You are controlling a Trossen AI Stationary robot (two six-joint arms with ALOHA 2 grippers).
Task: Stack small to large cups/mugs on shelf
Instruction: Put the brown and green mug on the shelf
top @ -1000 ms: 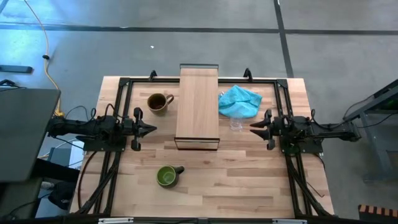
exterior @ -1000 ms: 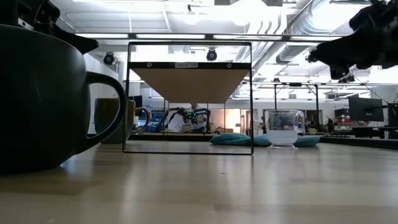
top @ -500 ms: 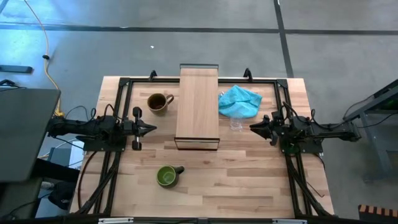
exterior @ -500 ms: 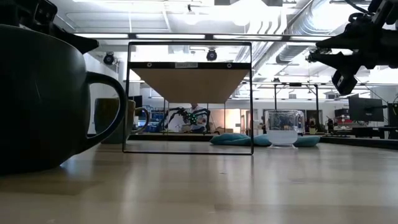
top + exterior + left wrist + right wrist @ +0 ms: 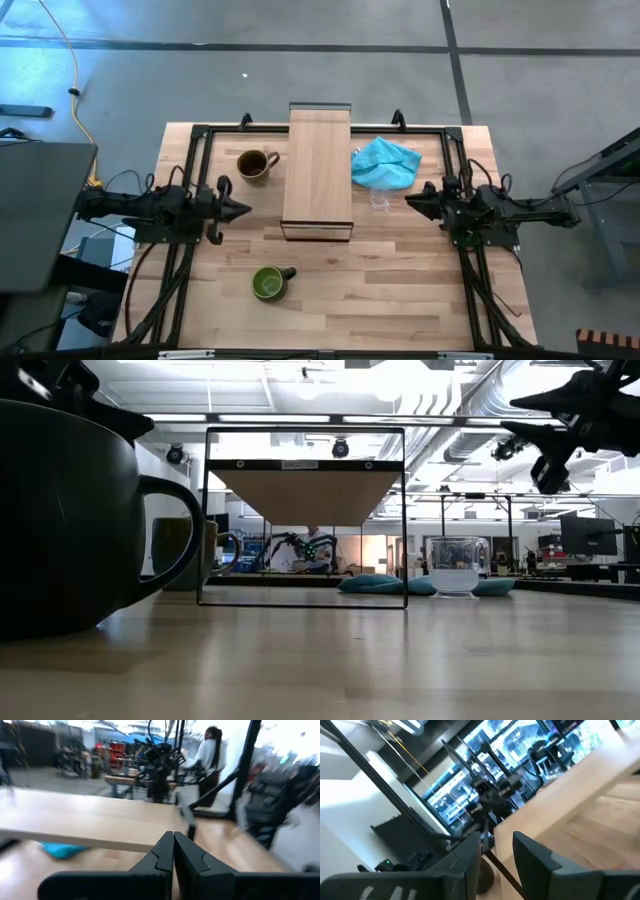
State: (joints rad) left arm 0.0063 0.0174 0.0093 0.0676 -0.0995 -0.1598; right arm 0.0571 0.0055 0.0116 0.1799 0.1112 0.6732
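Observation:
The brown-tan mug [image 5: 255, 165] stands upright on the table, left of the shelf [image 5: 318, 170]. The dark green mug [image 5: 268, 283] stands upright near the table's front, and it fills the left of the low view [image 5: 60, 520]. The tiny clear glass cup [image 5: 380, 200] stands on the table right of the shelf, at the near edge of the turquoise cloth [image 5: 385, 162]. My left gripper [image 5: 245, 208] hovers shut and empty, left of the shelf. My right gripper [image 5: 408, 203] hovers open and empty, just right of the glass cup and above it [image 5: 520, 415].
The shelf is a light-wood board raised on a thin dark frame [image 5: 305, 600], with a gap under it. Black rails [image 5: 195, 150] run along the table's sides and back. In the left wrist view, a person [image 5: 210, 755] stands in the room beyond the table.
My right gripper has turned about its long axis and risen. My left gripper has also turned somewhat about its axis while staying in place. The mugs, glass cup and cloth have not moved.

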